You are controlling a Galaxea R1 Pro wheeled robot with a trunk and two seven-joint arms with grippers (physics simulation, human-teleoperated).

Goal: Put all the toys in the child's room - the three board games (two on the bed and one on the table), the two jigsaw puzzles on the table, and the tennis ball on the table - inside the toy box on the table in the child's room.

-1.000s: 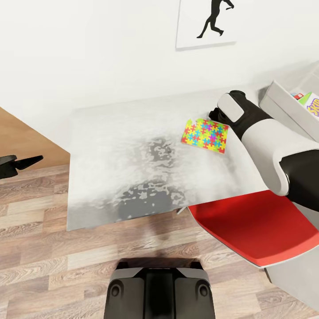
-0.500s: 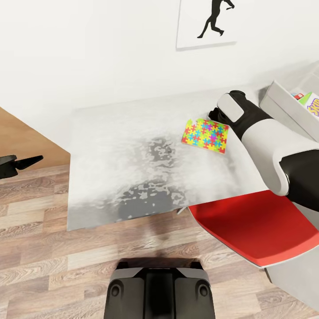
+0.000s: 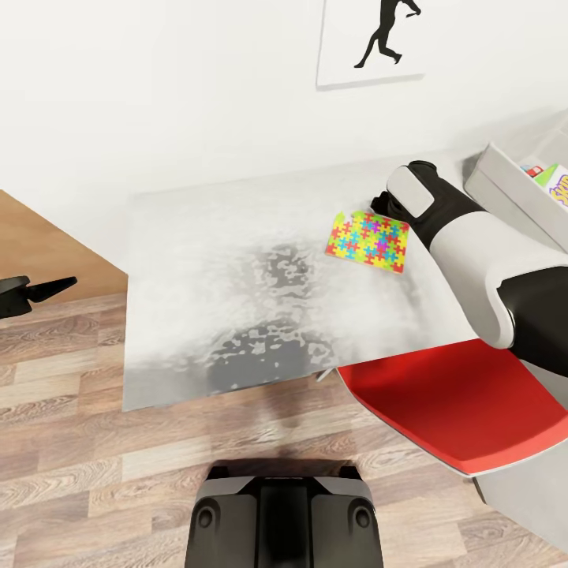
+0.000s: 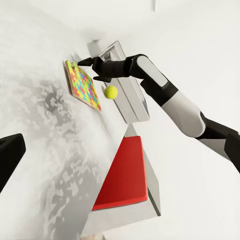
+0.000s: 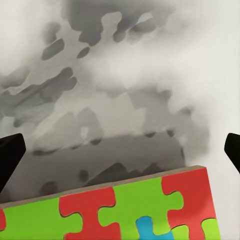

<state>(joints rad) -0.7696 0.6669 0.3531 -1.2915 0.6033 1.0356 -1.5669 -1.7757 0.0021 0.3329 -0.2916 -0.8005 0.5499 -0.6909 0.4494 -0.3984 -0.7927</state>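
Observation:
One jigsaw puzzle [image 3: 368,241], a thin mosaic square, lies flat on the pale table [image 3: 221,260]. My right gripper [image 3: 380,207] hovers at the puzzle's far right corner. In the right wrist view its fingers [image 5: 8,156] stand wide apart, open and holding nothing, with the puzzle's edge [image 5: 125,210] close below. The left wrist view shows the puzzle [image 4: 82,85], the right gripper [image 4: 90,71] over it, and the tennis ball [image 4: 111,92] on the table beside it. The grey toy box [image 3: 501,185] at the far right holds a Skip-Bo board game [image 3: 558,188]. My left gripper [image 3: 39,290] is open, off the table's left side.
A red-seated chair [image 3: 457,402] is tucked under the table's near right side, below my right arm. A sports-silhouette picture [image 3: 371,39] hangs on the white wall behind. Wood-plank floor [image 3: 79,442] runs along the table's near and left sides.
The whole head view has shifted very slightly to the right. The arms, puzzle and toy box hold their places.

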